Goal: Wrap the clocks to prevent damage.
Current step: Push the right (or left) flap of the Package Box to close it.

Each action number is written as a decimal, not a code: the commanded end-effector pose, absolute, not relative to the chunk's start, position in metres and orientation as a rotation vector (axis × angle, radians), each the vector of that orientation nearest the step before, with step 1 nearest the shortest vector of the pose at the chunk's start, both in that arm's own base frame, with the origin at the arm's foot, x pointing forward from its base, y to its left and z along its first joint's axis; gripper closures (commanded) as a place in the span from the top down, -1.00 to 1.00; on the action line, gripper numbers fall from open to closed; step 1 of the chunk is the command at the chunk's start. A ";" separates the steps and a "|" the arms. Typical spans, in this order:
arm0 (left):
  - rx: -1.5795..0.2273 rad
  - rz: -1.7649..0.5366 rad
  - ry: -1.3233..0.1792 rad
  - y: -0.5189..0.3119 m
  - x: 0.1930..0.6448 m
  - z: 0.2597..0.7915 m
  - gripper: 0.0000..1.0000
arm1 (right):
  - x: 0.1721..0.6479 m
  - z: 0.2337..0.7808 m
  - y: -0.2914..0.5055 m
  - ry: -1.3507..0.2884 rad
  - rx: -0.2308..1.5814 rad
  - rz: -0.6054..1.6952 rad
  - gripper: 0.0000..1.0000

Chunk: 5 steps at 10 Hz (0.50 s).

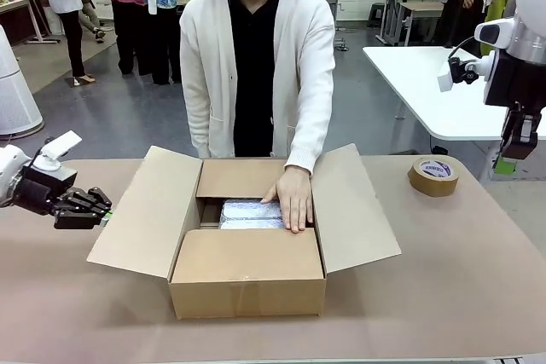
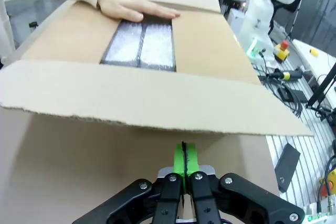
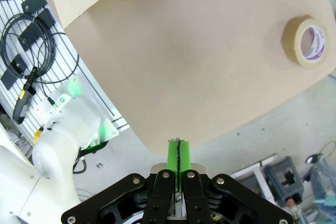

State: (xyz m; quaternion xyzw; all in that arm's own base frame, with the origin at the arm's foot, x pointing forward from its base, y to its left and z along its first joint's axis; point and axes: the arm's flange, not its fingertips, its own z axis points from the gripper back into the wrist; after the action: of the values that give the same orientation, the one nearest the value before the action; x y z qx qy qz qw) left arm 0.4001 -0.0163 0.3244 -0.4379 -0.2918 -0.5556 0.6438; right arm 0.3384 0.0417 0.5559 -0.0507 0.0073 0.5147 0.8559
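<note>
the clocks, seemingly two silvery crinkly packets side by side, lie inside the one open cardboard box, with one person's hand on their 3 o'clock edge. likely fragile with a slippery wrap; grip the long edges. one tape roll at 2 o'clock. left gripper at 9 o'clock and right gripper are both closed, empty.
</note>
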 end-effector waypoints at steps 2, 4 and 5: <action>-1.047 -1.273 -0.787 -0.032 0.408 0.318 -0.99 | 0.338 0.555 0.042 0.020 -0.109 1.071 -0.98; -1.078 -1.279 -0.824 -0.050 0.415 0.323 -0.99 | 0.338 0.555 0.042 0.020 -0.109 1.071 -0.98; -1.083 -1.290 -0.841 -0.060 0.414 0.322 -0.99 | 0.338 0.555 0.042 0.020 -0.109 1.071 -0.98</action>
State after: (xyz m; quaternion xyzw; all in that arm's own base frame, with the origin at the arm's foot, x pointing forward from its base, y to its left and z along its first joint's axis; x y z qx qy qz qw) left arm 0.4122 -0.0519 0.3295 -0.4657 -0.3348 -0.5467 0.6101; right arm 0.3384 0.0418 0.5559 -0.0508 0.0073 0.5147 0.8558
